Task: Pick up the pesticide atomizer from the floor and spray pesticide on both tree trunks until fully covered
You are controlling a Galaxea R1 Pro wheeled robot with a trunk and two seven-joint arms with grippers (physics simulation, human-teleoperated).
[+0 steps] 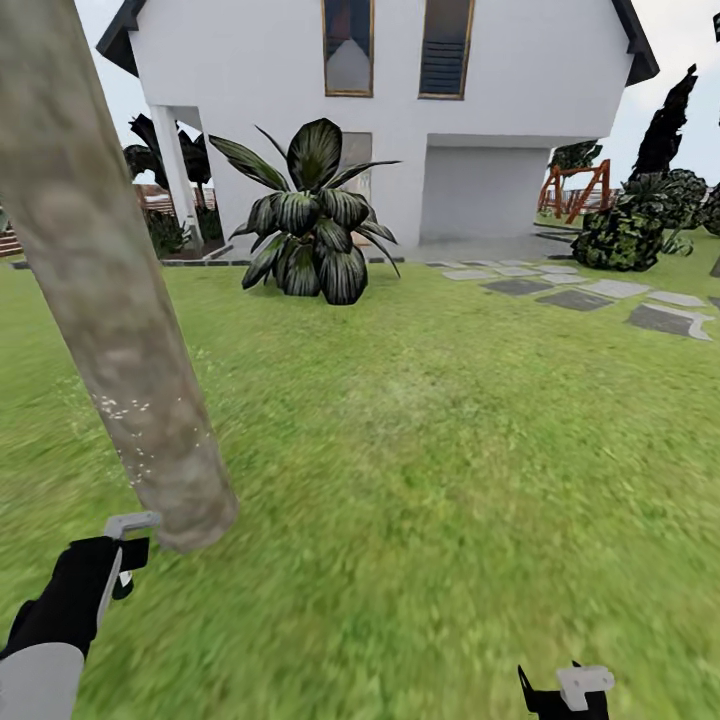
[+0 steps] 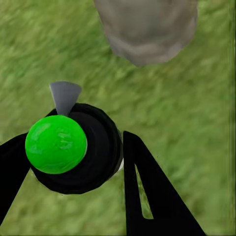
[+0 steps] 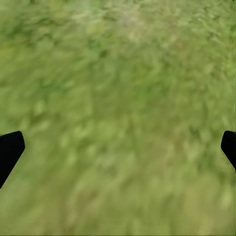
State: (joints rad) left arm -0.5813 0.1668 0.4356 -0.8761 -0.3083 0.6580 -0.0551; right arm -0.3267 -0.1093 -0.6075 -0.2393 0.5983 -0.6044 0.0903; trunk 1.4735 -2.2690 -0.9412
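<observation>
Thick, pale grey-brown mottled tree trunk (image 1: 100,280) leaning across the head view's left, base planted in blurry green-yellow grass (image 1: 430,450); faint whitish pesticide speckles (image 1: 128,408) low on the bark. Just beside that base, black left gripper (image 1: 118,565) closed around the small pesticide atomizer (image 2: 73,147), bright green bulb, black body and pale grey nozzle pointing at the trunk. Black right gripper (image 3: 118,147) spread wide over bare lawn, gripping nothing. Beyond: broad-leaved dark plant (image 1: 310,215), white house (image 1: 400,110), grey stepping stones (image 1: 580,295), perhaps a wooden swing frame (image 1: 575,190).
</observation>
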